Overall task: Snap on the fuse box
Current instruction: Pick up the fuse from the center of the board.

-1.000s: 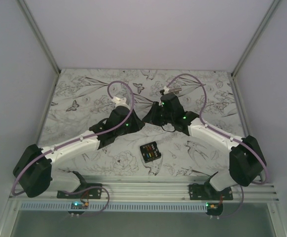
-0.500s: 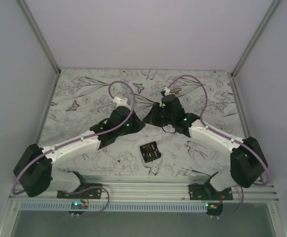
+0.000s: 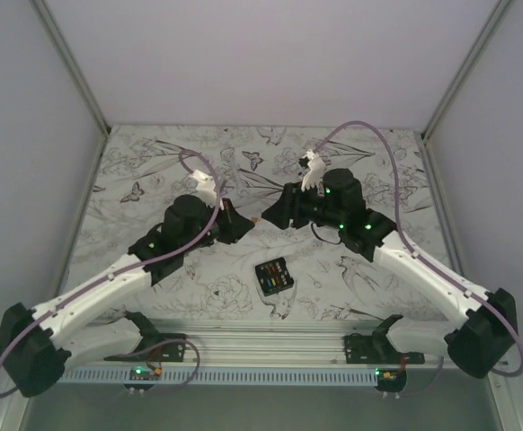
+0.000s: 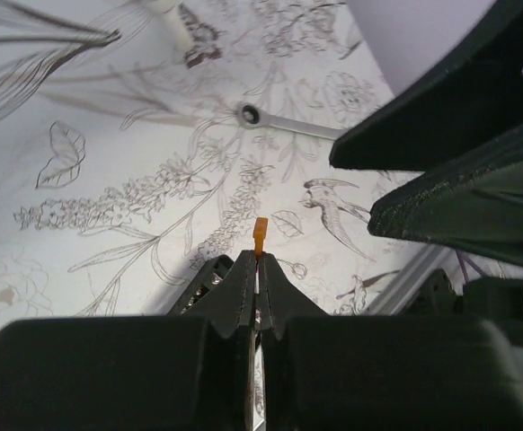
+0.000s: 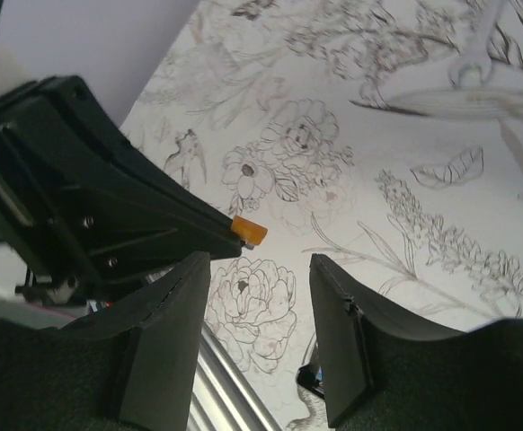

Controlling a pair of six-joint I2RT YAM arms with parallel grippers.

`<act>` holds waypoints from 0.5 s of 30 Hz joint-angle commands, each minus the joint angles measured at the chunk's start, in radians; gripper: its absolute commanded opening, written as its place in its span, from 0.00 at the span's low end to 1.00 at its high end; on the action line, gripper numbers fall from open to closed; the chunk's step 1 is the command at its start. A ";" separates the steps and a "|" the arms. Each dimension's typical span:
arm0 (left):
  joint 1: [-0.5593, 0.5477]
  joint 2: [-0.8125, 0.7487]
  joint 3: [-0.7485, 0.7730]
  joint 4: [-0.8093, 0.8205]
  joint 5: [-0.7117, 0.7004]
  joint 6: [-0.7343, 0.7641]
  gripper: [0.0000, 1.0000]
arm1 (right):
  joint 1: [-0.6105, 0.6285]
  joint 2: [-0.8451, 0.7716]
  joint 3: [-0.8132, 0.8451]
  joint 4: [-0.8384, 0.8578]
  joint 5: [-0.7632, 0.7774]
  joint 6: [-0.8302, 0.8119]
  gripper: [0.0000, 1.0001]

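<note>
Handover judged done: orange piece (image 4: 261, 235) now pinched in closed left gripper (image 4: 258, 262); right gripper (image 5: 260, 269) widened, nothing held. Fuse box (image 3: 273, 276) untouched on table (image 3: 154, 171), both grippers beyond it; piece to be seated there.

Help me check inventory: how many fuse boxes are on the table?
1. The fuse box lies face up on the table, near the middle of its front edge. Another could hide beneath the left arm or right arm.
</note>
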 commanded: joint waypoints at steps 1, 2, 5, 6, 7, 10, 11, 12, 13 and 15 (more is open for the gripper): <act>0.016 -0.101 -0.025 0.012 0.169 0.160 0.00 | -0.009 -0.076 0.016 0.020 -0.181 -0.223 0.54; 0.016 -0.121 -0.027 0.010 0.193 0.177 0.00 | -0.009 -0.092 0.013 0.027 -0.222 -0.253 0.54; 0.018 -0.166 -0.020 0.001 0.284 0.213 0.00 | -0.009 -0.128 0.009 0.030 -0.313 -0.329 0.54; 0.017 -0.177 -0.017 -0.002 0.315 0.222 0.00 | -0.009 -0.138 0.009 0.033 -0.343 -0.345 0.54; 0.017 -0.186 -0.013 -0.005 0.340 0.230 0.00 | -0.008 -0.147 0.009 0.035 -0.370 -0.362 0.54; 0.018 -0.202 0.001 -0.011 0.407 0.243 0.00 | -0.009 -0.164 0.009 0.034 -0.445 -0.408 0.53; 0.016 -0.204 0.006 -0.011 0.422 0.245 0.00 | -0.009 -0.166 0.013 0.033 -0.472 -0.421 0.53; 0.016 -0.206 0.010 -0.013 0.434 0.248 0.00 | -0.009 -0.165 0.015 0.030 -0.498 -0.433 0.52; 0.015 -0.206 0.017 -0.015 0.448 0.249 0.00 | -0.009 -0.164 0.018 0.028 -0.524 -0.438 0.52; 0.011 -0.205 0.027 -0.016 0.466 0.252 0.00 | -0.009 -0.160 0.023 0.027 -0.563 -0.447 0.51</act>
